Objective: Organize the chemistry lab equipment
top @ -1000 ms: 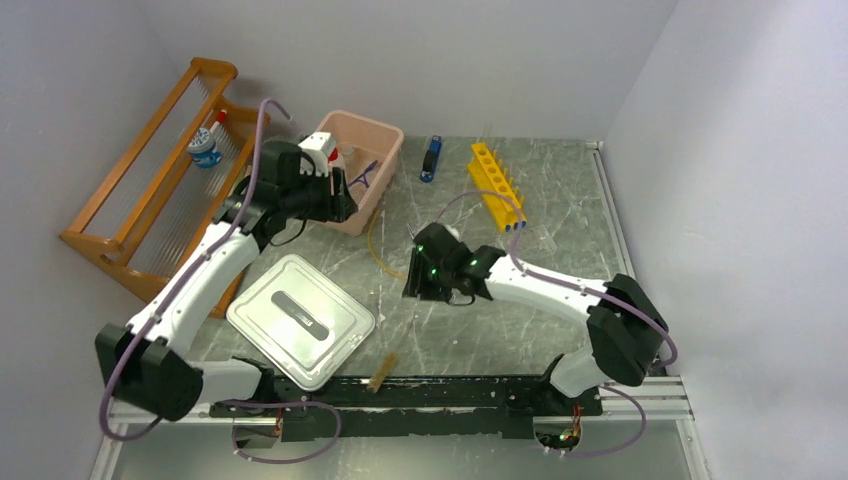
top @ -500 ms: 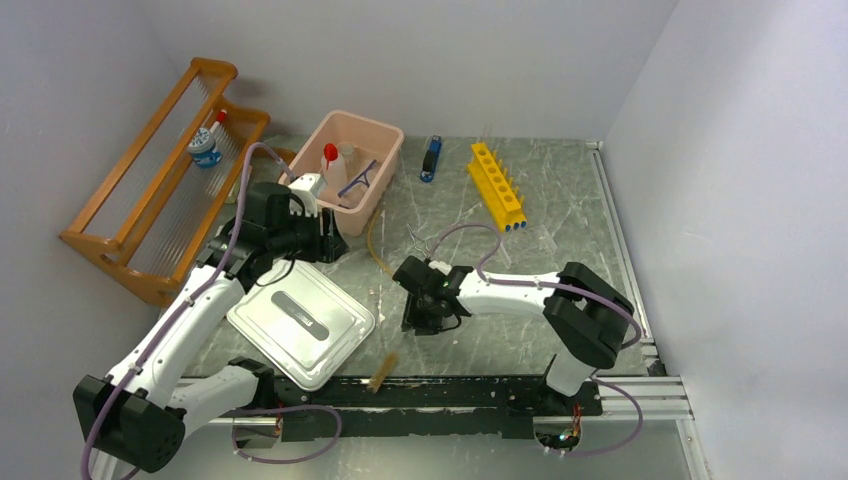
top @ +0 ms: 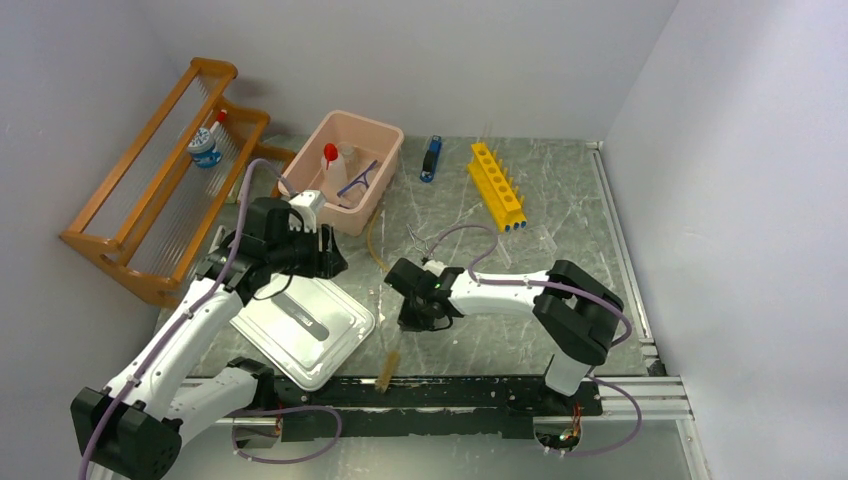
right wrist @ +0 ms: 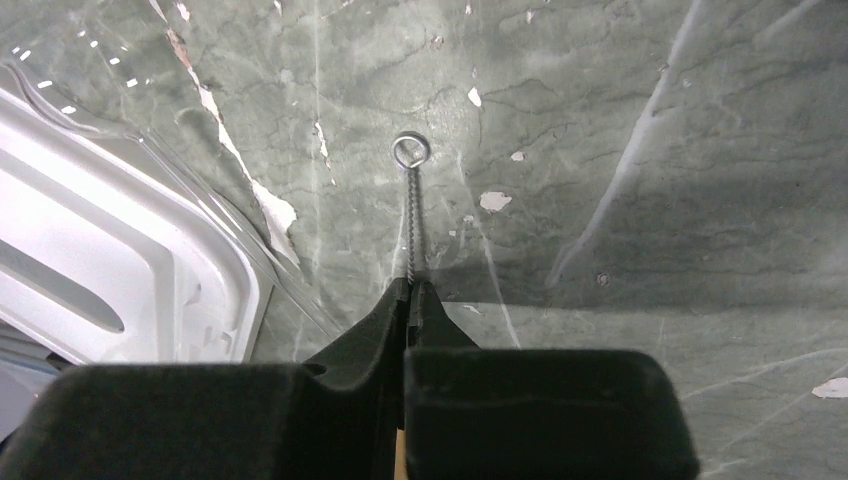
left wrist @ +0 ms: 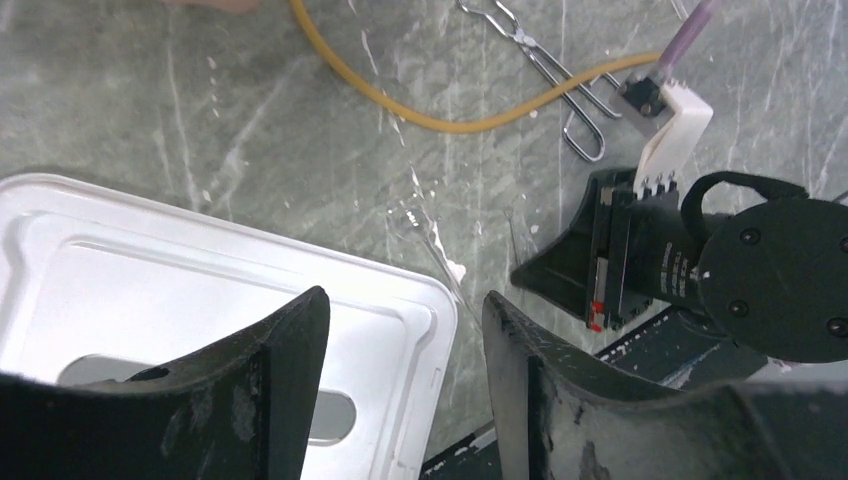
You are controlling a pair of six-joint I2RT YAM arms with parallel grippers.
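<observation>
**Right gripper (right wrist: 409,288) pinched shut on the wire tool (right wrist: 409,220); left gripper (left wrist: 405,302) hangs open over the lid (left wrist: 200,290).**

Your right arm's 2 fingers are closed on the thin twisted wire tool. It lies on the table (top: 570,200) just right of the lid's near-right corner, its ring end showing past the fingertips. Your left gripper's 2 fingers stand apart with nothing between them, above the lid's far edge. Just beyond, the tan hose (left wrist: 450,122) curls across the metal tongs (left wrist: 560,80). Far left, the squeeze bottle (top: 335,165) stands in the pink tub (top: 385,135). Blue-capped tubes (top: 513,226) sit at the near end of the yellow rack (top: 495,180), and the small jar (top: 204,150) is on the wooden rack (top: 120,235).
</observation>
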